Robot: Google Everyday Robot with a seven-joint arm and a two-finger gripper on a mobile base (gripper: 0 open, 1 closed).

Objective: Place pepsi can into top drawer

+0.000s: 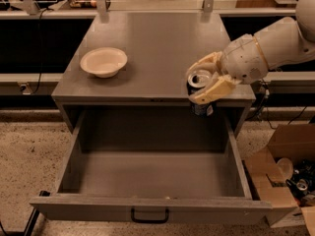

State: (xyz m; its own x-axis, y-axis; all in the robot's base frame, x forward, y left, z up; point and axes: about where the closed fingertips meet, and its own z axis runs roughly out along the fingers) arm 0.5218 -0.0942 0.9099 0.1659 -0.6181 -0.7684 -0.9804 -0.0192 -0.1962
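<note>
The pepsi can [200, 95] is dark blue with a silver top, and it hangs upright in the air just past the cabinet top's front edge, over the back right of the open top drawer [147, 181]. My gripper [203, 80] comes in from the right on a white arm and is shut on the can, one cream finger on each side of its top. The drawer is pulled fully out, grey and empty inside, with a black handle [149, 215] on its front panel.
A cream bowl [104, 61] sits on the left of the grey cabinet top [152, 38]. A cardboard box [288, 181] with clutter stands on the floor to the right of the drawer. Shelving and rails run behind the cabinet.
</note>
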